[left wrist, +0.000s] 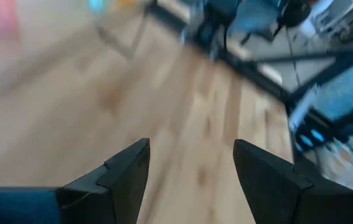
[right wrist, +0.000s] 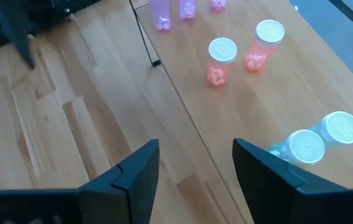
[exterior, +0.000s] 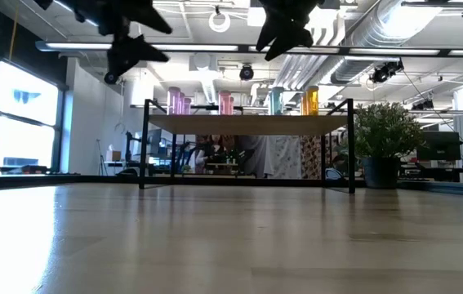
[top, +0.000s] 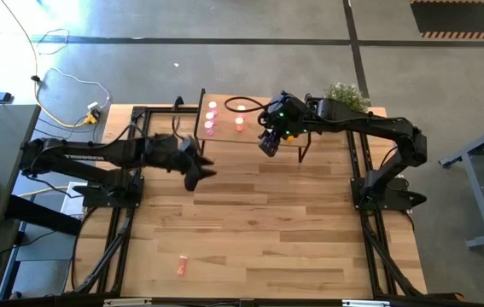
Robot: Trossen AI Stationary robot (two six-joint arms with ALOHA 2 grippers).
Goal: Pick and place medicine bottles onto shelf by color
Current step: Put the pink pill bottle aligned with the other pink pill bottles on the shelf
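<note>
The shelf (top: 254,128) stands on thin black legs at the table's far side. Several bottles stand upright on it: pink ones (right wrist: 162,15) toward its left end, two salmon-red ones (right wrist: 221,59) in the middle, and two pale blue ones (right wrist: 304,148) farther right. The low view also shows an orange one (exterior: 310,100). One salmon bottle (top: 182,266) lies on the tabletop near the near edge. My right gripper (right wrist: 196,146) hangs open and empty above the shelf's near edge (top: 269,141). My left gripper (left wrist: 192,146) is open and empty above the table, in front of the shelf's near left corner (top: 199,170).
A potted plant (top: 344,94) stands at the far right, beside the shelf. Black frame rails (top: 122,239) run along the table's left and right sides. Bare wood planks (top: 259,222) stretch between the shelf and the near edge.
</note>
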